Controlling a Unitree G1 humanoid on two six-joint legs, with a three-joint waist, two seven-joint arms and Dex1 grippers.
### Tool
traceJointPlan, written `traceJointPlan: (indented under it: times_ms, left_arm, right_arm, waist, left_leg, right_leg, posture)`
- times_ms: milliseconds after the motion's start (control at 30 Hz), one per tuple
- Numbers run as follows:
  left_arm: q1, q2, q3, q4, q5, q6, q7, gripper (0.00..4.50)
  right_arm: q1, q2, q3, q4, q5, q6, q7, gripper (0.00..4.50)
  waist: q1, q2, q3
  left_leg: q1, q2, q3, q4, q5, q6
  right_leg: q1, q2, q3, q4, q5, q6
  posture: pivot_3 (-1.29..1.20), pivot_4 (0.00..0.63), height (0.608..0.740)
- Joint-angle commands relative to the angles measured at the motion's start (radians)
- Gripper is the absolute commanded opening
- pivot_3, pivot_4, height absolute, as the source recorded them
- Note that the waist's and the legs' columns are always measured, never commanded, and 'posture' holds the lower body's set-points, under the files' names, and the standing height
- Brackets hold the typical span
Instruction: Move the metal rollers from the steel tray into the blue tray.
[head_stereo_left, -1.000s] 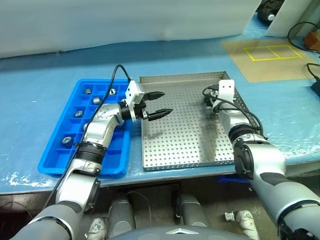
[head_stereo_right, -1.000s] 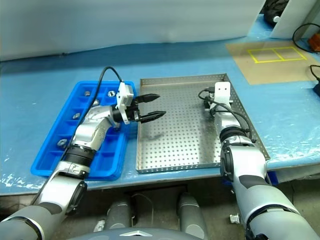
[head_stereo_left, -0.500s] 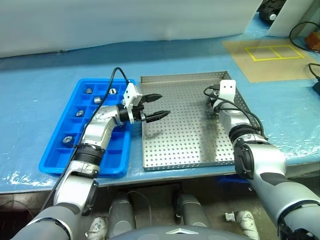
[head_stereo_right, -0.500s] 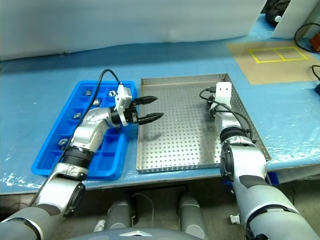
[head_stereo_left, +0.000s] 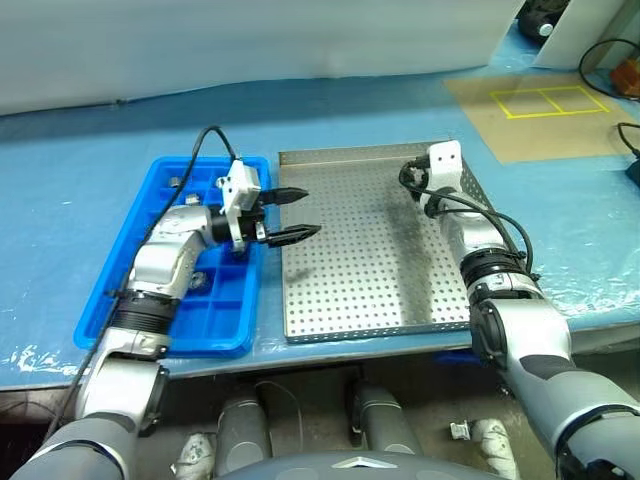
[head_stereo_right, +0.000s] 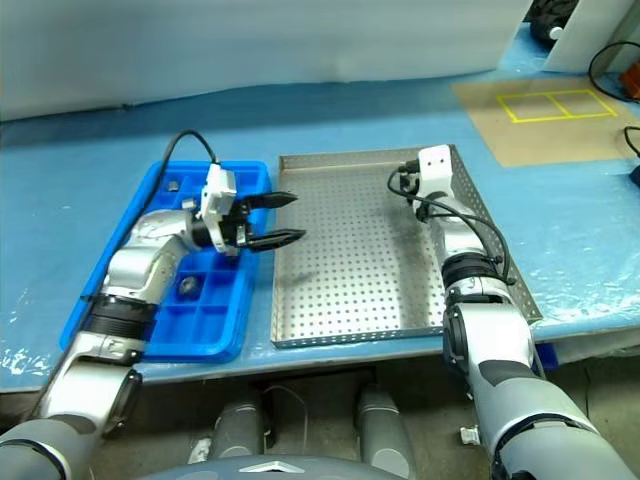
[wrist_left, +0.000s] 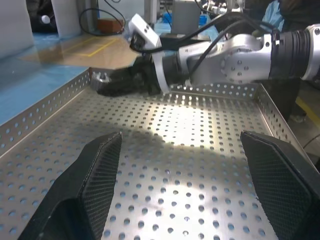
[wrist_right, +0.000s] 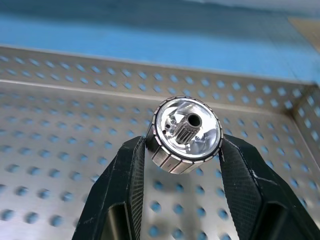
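the steel tray (head_stereo_left: 370, 260) is the landmark here, and its perforated floor looks bare of loose rollers as far as the head views show, so the job seems close to its end. the right gripper (wrist_right: 182, 145) is clenched on a roller (wrist_right: 184, 134), pinched by its sides between the two fingers and held clear above the steel tray's floor near its far right corner; the same roller (wrist_left: 102, 78) shows from across the tray at the tip of that gripper. the blue tray (head_stereo_right: 220, 320) lies just beside the steel tray's left rim and already holds rollers, one (head_stereo_right: 186, 286) in a near cell and another (head_stereo_right: 173, 185) in a far one; more may sit under the arm, i cannot tell. the left gripper (head_stereo_left: 290, 215) hangs released and empty over the steel tray's left rim, pointing in across the floor. what looks left is carrying the held roller over to a free cell
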Motion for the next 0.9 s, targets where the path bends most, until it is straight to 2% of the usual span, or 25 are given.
traceJointPlan:
  times_ms: [33, 233, 367, 633, 900]
  left_arm:
    - [0.009, 0.050, 0.035, -0.058, -0.028, 0.013, -0.032, 4.02]
    - [0.082, 0.190, 0.079, -0.144, -0.055, 0.056, -0.084, 4.02]
    - [0.150, 0.259, 0.127, -0.259, -0.100, 0.121, -0.067, 4.02]
    - [0.320, 0.357, 0.259, -0.483, -0.225, 0.263, -0.012, 4.02]
    - [0.598, 0.377, 0.442, -0.751, -0.325, 0.362, 0.117, 4.02]
  right_arm:
    - [0.037, -0.006, 0.031, -0.203, 0.022, 0.063, 0.078, 1.81]
    - [0.125, -0.026, 0.139, -0.558, 0.086, 0.210, 0.337, 1.81]
    - [0.134, -0.051, 0.203, -0.674, 0.140, 0.282, 0.514, 1.81]
    - [0.093, -0.095, 0.332, -0.672, 0.192, 0.309, 0.843, 1.81]
    - [0.029, 0.009, 0.397, -0.547, 0.175, 0.235, 0.943, 1.81]
  waist:
    - [0.002, 0.000, 0.000]
    - [0.001, 0.000, 0.001]
    - [0.005, 0.000, 0.001]
    - [0.035, 0.000, 0.001]
    - [0.063, -0.001, 0.001]
  left_leg:
    - [0.000, 0.000, 0.000, 0.000, 0.000, 0.000]
    - [0.001, 0.000, 0.000, -0.002, 0.001, -0.001]
    - [0.002, 0.001, 0.000, -0.009, 0.003, -0.004]
    - [0.003, 0.001, 0.000, -0.014, 0.003, -0.005]
    - [0.004, 0.001, -0.001, -0.015, 0.004, -0.006]
  right_leg:
    - [0.000, 0.000, 0.000, 0.000, 0.000, 0.000]
    - [0.000, 0.000, 0.000, -0.001, 0.000, 0.000]
    - [0.000, 0.000, 0.000, -0.002, 0.000, 0.000]
    - [0.000, 0.000, -0.001, -0.005, -0.001, -0.001]
    - [0.000, 0.000, -0.002, -0.004, -0.001, -0.001]
  posture:
    - [-0.26, 0.150, 0.740]
    - [-0.21, 0.150, 0.740]
    - [-0.14, 0.150, 0.740]
    - [0.03, 0.150, 0.740]
    - [0.22, 0.150, 0.740]
